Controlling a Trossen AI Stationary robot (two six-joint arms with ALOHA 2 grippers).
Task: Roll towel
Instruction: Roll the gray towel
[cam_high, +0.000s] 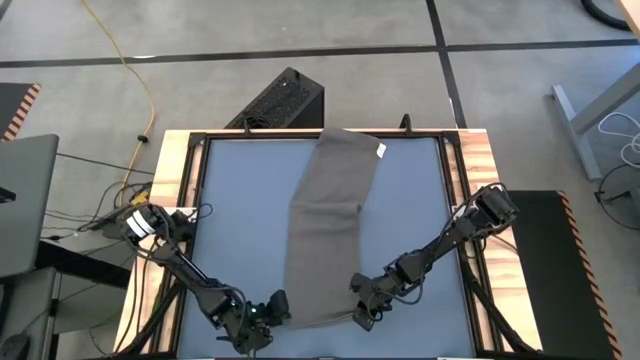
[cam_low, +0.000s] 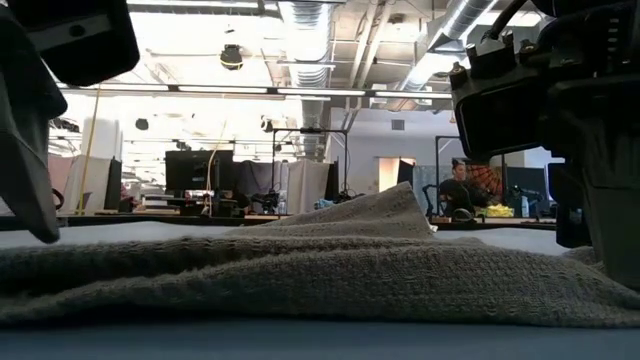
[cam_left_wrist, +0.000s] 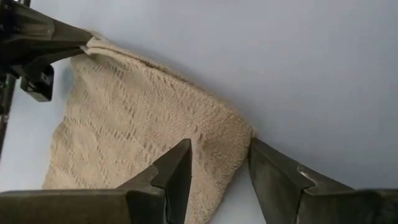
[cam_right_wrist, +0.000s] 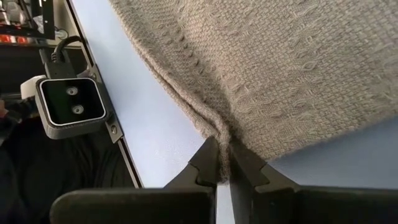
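Now right gripper (cam_right_wrist: 224, 163) pinching towel (cam_high: 328, 225) corner, left gripper (cam_left_wrist: 219, 167) straddling other corner

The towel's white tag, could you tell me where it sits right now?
In the high view, the white tag sits on the far right corner of the towel, near the table's back edge, far from both grippers.

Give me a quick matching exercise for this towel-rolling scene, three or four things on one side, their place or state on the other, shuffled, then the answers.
1. left gripper
2. right gripper
3. white tag
4. towel

A. on the towel's far edge
B. fingers pinched shut on the towel's near edge
C. lying lengthwise along the blue table
D. fingers apart around a near towel corner

Pairs: 1-D, 2-B, 3-A, 4-C
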